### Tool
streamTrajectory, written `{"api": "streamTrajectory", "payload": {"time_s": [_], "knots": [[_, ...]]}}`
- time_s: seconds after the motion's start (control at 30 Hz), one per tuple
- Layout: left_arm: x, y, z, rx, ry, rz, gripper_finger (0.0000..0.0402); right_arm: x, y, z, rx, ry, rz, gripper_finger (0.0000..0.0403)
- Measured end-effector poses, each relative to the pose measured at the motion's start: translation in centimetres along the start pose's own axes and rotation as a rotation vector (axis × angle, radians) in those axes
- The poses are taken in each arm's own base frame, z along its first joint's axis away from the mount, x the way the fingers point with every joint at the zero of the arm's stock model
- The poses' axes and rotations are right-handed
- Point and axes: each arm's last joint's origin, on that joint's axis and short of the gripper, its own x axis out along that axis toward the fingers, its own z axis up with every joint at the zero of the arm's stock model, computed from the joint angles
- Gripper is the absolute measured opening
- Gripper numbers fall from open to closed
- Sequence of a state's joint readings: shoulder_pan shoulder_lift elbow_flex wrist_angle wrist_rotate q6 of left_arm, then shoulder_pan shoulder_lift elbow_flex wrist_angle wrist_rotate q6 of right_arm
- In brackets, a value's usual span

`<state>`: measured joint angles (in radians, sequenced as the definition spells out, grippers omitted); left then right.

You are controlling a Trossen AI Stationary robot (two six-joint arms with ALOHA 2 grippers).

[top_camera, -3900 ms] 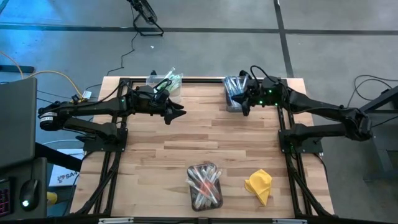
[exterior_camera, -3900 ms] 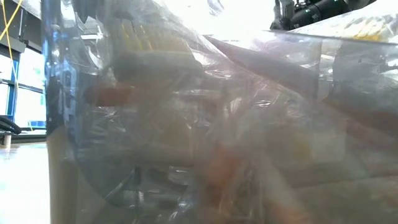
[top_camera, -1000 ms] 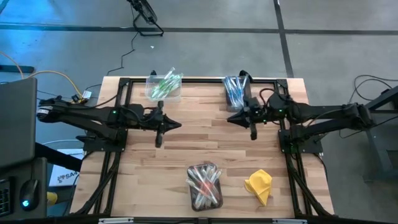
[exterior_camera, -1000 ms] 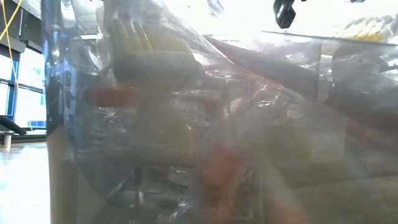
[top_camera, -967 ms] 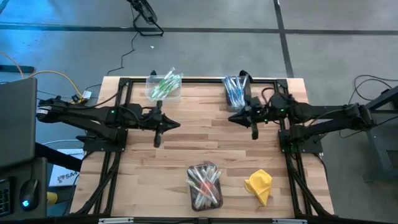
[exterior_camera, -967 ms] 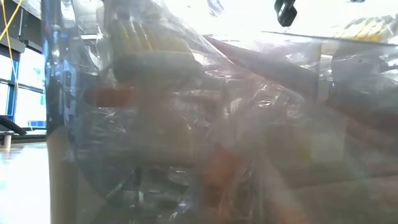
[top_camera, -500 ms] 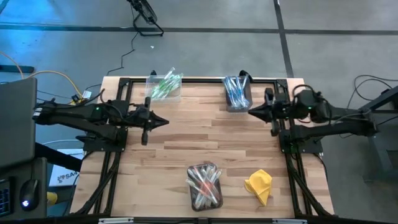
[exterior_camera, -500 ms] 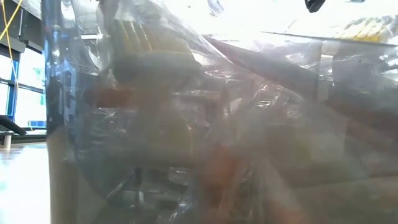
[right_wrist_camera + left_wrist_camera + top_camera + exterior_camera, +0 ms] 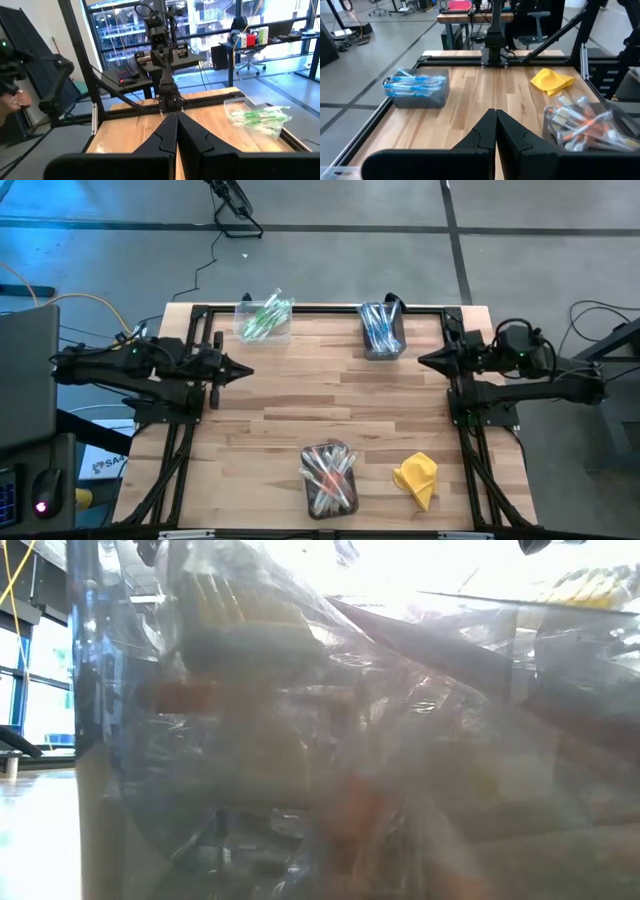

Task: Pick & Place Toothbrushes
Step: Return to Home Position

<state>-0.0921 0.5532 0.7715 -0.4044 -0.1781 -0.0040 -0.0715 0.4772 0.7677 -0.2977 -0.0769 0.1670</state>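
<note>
- Left gripper (image 9: 242, 370): jaws together, nothing between them; the left wrist view shows the two dark fingers (image 9: 485, 135) pressed flat along their length, empty; touching nothing.
- Right gripper (image 9: 424, 361): jaws together, empty; the right wrist view shows its fingers (image 9: 166, 135) meeting in one seam; clear of the table (image 9: 300, 395).
- Green toothbrushes (image 9: 265, 317): heaped in the far-left bin (image 9: 246, 332) at the table's far edge; also seen from the right wrist (image 9: 257, 120), some sticking out over the rim.
- Blue toothbrushes (image 9: 378, 328): in the far-right bin (image 9: 384, 352), a dark one; seen side-on from the left wrist (image 9: 415, 84).
- Orange toothbrushes (image 9: 330, 475): in the near bin (image 9: 313, 505), a dark grey one at the near edge; white handles and orange accents are plain from the left wrist (image 9: 582, 125).
- Yellow cloth (image 9: 417, 478): crumpled, just beside the near bin, apart from it.
- Low view: filled by a grey bin wall right at the lens; only blurred orange and white shapes (image 9: 340, 810) show through; the grippers cannot be made out there.
- Left arm: folded at the table's left edge, gripper level and pointing across the table toward the right arm.
- Right arm: folded at the right edge, gripper level and pointing toward the left arm; both grippers well apart from every bin.
</note>
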Motion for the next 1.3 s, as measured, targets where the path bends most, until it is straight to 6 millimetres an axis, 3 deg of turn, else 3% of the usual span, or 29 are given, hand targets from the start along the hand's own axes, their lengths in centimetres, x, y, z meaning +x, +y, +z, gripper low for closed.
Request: {"api": "streamTrajectory", "payload": {"time_s": [0.13, 0.4, 0.53, 0.97, 1.3], "knots": [[-0.6, 0.1, -0.4, -0.002, -0.017, 0.000, 0.0002, -0.8, 0.1, 0.0, -0.016, -0.009, 0.002, 0.0003], [-0.2, 0.1, -4.8, -0.041, -0.105, -0.002, 0.0002, -2.3, 0.2, 0.1, -0.017, -0.040, 0.014, 0.0002], [-0.8, 0.2, -5.9, -0.047, -0.153, -0.003, 0.0002, -3.1, 0.3, 0.1, -0.020, -0.060, 0.018, 0.0002], [-4.6, 0.9, -6.9, -0.073, -0.260, -0.007, 0.0002, -6.6, 0.4, -0.4, -0.031, -0.110, 0.017, 0.0002], [-5.5, 1.0, -7.8, -0.075, -0.222, -0.008, 0.0002, -8.8, 0.5, -1.0, -0.051, -0.144, 0.022, 0.0002]]}}
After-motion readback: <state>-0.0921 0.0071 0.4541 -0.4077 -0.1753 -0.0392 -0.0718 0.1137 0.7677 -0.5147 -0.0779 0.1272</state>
